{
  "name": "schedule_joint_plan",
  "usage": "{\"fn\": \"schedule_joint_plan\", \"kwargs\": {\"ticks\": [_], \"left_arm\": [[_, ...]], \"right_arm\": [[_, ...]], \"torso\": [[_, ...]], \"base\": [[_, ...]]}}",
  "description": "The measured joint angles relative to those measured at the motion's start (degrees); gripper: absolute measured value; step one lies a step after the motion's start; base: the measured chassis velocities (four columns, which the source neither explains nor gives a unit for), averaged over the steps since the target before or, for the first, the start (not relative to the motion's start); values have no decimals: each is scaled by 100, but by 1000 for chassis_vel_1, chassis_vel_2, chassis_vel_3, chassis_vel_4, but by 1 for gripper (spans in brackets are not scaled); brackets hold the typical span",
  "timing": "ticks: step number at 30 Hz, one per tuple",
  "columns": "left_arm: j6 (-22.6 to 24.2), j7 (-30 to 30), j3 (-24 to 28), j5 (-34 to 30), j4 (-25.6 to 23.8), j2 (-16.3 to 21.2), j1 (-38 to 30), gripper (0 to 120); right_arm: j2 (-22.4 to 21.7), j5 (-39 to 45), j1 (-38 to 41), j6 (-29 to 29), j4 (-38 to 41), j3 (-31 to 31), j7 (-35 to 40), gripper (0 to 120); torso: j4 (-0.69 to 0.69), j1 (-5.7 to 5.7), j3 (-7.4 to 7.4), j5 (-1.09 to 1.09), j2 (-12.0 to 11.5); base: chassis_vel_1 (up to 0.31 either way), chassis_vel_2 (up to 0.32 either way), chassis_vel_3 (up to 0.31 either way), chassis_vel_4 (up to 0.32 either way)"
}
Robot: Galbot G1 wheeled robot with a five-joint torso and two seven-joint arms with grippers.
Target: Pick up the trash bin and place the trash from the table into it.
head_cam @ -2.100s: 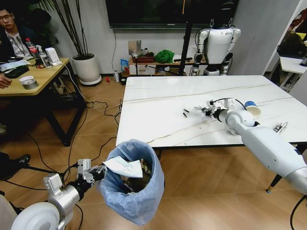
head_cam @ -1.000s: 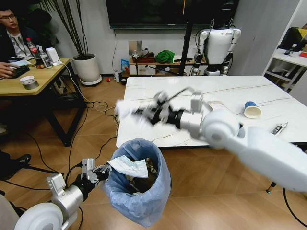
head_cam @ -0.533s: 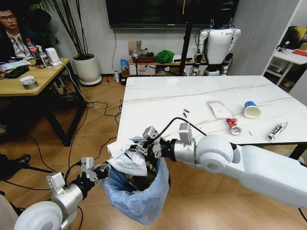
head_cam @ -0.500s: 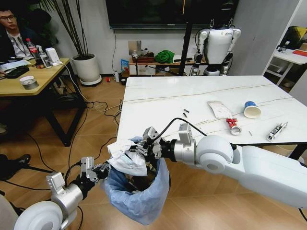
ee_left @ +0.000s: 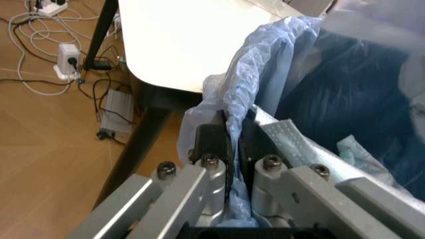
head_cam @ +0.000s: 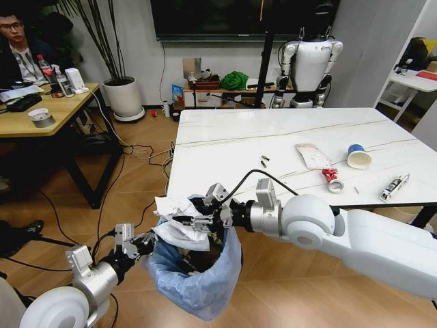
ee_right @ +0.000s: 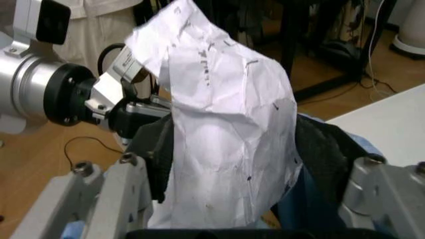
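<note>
The trash bin (head_cam: 198, 287), lined with a crinkled light-blue bag, hangs off the floor just off the table's (head_cam: 232, 137) near corner. My left gripper (head_cam: 140, 242) is shut on its rim, pinching the bag's edge (ee_left: 232, 124). Over the bin's mouth my right gripper (head_cam: 198, 220) stands open, a crumpled white paper (head_cam: 179, 229) lying between its spread fingers (ee_right: 159, 159) on top of the bin's contents. In the right wrist view this paper (ee_right: 226, 129) hangs between the pads. On the table lie a flat wrapper (head_cam: 313, 156), a blue-white cup (head_cam: 358, 156), a crushed red can (head_cam: 334, 186) and a silver tube (head_cam: 392, 188).
A wooden desk (head_cam: 41, 113) with a seated person stands at the far left, with cables (head_cam: 136, 150) on the floor between it and the table. A white plant pot (head_cam: 124, 97) and another robot (head_cam: 311, 65) stand by the back wall.
My right arm swept from the table's middle to the bin carrying the white paper. In the last half second its fingers spread apart and the paper settled on the bin.
</note>
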Motion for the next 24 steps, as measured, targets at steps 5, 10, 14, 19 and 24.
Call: {"fn": "schedule_joint_plan", "kwargs": {"ticks": [5,10,14,19,24], "left_arm": [[3,-7,18,6,4,-25,8,0],[5,-7,25,12,10,-26,7,0],[6,-11,20,12,18,-13,12,0],[6,-30,-4,29,53,-44,92,0],[7,-54,-28,41,59,-52,137,0]], "right_arm": [[-142,-134,-96,-25,121,-13,51,86],[-158,-139,-87,-24,147,13,54,98],[-151,-83,-74,-13,151,97,63,100],[107,332,-111,22,-86,764,322,100],[224,467,-116,17,-544,1297,439,100]], "torso": [[-1,0,0,0,0],[0,0,0,0,0],[0,0,0,0,0],[1,0,0,0,0],[0,1,0,-1,0]], "base": [[0,0,0,0],[0,0,0,0],[0,0,0,0],[0,0,0,0],[0,0,0,0]]}}
